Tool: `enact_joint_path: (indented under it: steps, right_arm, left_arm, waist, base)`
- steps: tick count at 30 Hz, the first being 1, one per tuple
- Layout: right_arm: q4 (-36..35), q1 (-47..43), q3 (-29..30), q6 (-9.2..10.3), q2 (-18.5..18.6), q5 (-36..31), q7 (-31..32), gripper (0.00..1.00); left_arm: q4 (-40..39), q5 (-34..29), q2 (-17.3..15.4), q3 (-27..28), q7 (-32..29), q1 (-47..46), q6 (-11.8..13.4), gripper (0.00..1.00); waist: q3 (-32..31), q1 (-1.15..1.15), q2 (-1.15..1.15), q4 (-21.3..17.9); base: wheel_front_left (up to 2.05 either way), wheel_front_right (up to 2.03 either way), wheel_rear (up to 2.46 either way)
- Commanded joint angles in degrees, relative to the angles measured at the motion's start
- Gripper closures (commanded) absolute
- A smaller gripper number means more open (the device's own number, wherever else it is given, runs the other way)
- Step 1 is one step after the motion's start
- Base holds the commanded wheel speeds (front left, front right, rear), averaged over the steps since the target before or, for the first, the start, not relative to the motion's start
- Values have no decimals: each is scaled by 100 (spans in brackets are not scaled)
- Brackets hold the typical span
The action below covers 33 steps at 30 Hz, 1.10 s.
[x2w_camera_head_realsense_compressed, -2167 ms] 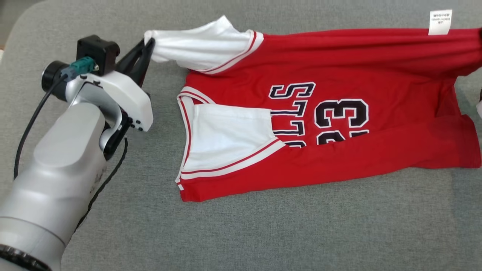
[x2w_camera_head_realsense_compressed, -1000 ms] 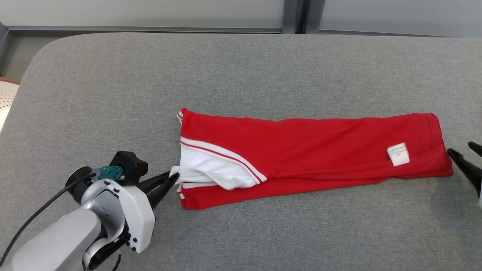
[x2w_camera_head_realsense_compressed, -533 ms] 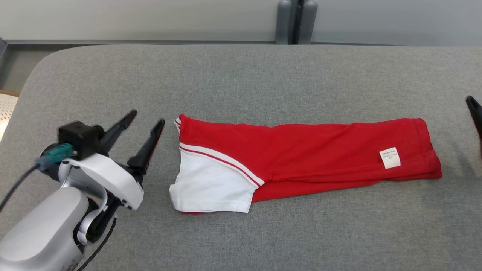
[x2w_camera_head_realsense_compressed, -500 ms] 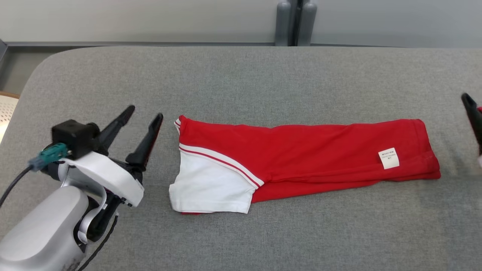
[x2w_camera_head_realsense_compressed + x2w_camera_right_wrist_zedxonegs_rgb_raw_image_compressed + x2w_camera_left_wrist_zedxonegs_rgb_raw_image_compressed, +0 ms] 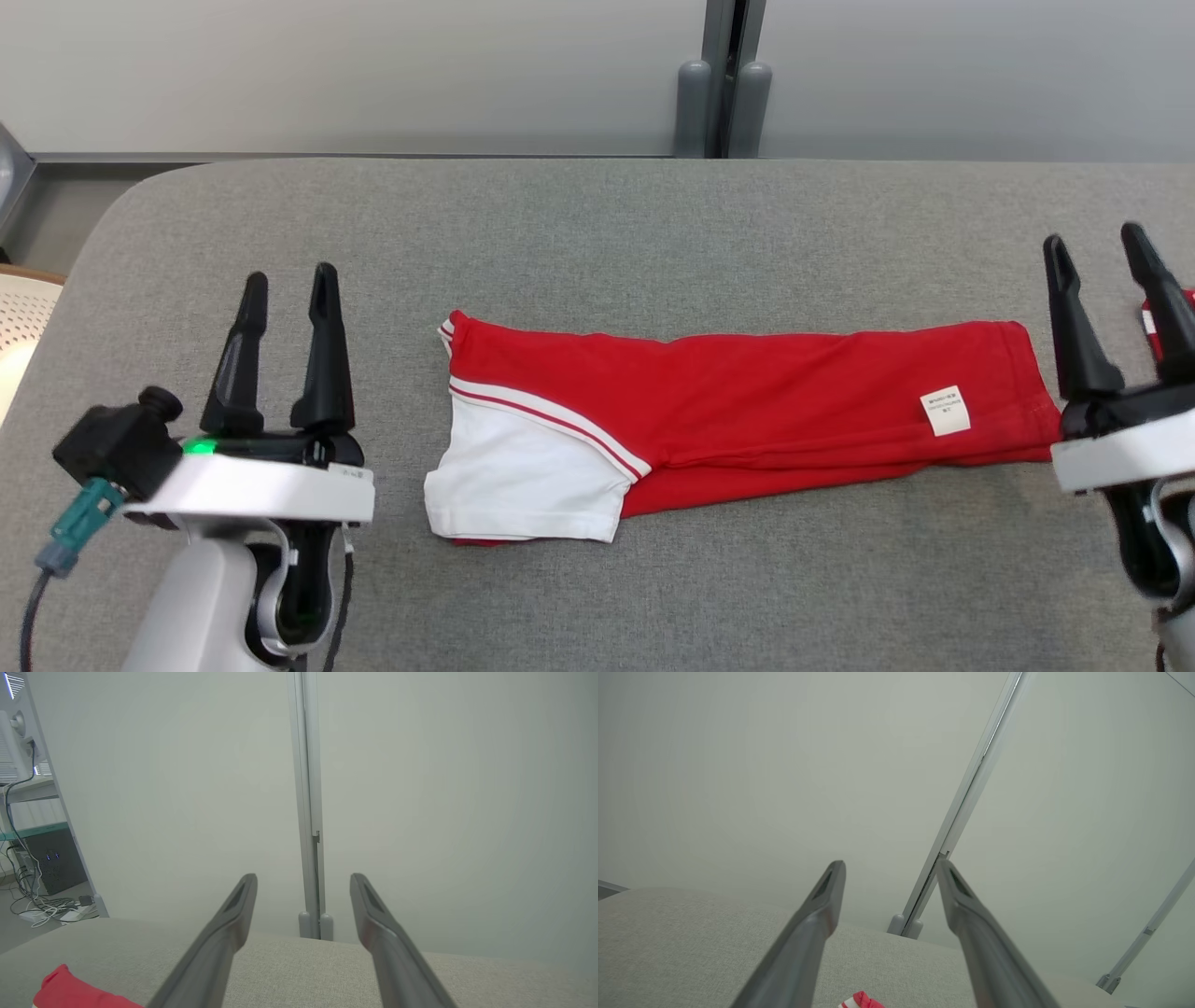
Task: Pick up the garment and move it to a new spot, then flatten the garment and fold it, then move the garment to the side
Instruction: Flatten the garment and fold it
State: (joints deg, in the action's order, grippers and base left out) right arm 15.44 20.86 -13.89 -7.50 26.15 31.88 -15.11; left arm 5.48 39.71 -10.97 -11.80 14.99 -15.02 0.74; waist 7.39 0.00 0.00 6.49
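The garment [image 5: 747, 411] is a red jersey folded into a long strip, lying flat across the grey padded table [image 5: 597, 233]. Its white sleeve [image 5: 523, 485] is at the left end and a white label [image 5: 945, 411] sits near the right end. My left gripper [image 5: 288, 280] stands open left of the garment, apart from it, fingers pointing away from me. My right gripper [image 5: 1094, 245] is open just past the garment's right end. The left wrist view has the open left gripper [image 5: 889, 868] with a scrap of the garment [image 5: 859, 1001] below it. In the right wrist view the right gripper [image 5: 303, 879] is open, the garment's corner [image 5: 70, 991] lower left.
A pale wall with a grey vertical post [image 5: 724, 84] runs behind the table's far edge. A white perforated object [image 5: 23, 308] lies off the left edge. A small red patch [image 5: 1150, 327] shows behind my right fingers. A desk with cables [image 5: 32, 868] stands far left.
My left gripper has let go of the white sleeve, opened and drawn back to the left. My right gripper has opened and come into view. The camera has tilted up.
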Motion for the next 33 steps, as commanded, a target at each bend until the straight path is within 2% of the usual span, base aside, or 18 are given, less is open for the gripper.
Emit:
enact_joint_path:
  steps: [1, 4, 9, 17, 26, 33]
  right_arm:
    - [-219, -303, 204, 2, -176, -252, -1, 0]
    - [-480, -763, 498, 1, -523, -600, -2, 0]
    - [-530, -1195, 714, 1, -847, -916, -2, 0]
    - [-96, -1171, 1039, 1, -1037, -782, -2, 0]
    - [1557, -339, 1476, 1, -969, -152, 539, 0]
    - [2779, 250, 1560, 1, -871, 1, 908, 0]
  left_arm:
    - [69, -324, 199, 233, 21, 199, -160, 0]
    - [219, -869, 497, 563, 22, 453, -442, 0]
    - [472, -1479, 735, 807, 22, 769, -676, 0]
    - [660, -1531, 798, 822, 23, 756, -789, 0]
    - [762, -1469, 793, 548, 23, 485, -818, 0]
    - [820, -1448, 795, 389, 23, 367, -814, 0]
  waist:
    - [-39, 0, 0, 12]
    - [-63, 0, 0, 23]
    - [-79, 0, 0, 44]
    - [60, 0, 0, 127]
    - [440, 0, 0, 333]
    - [615, 0, 0, 480]
  base:
    - [0, 0, 0]
    - [0, 0, 0]
    - [0, 0, 0]
    - [0, 0, 0]
    - [0, 0, 0]
    - [0, 0, 0]
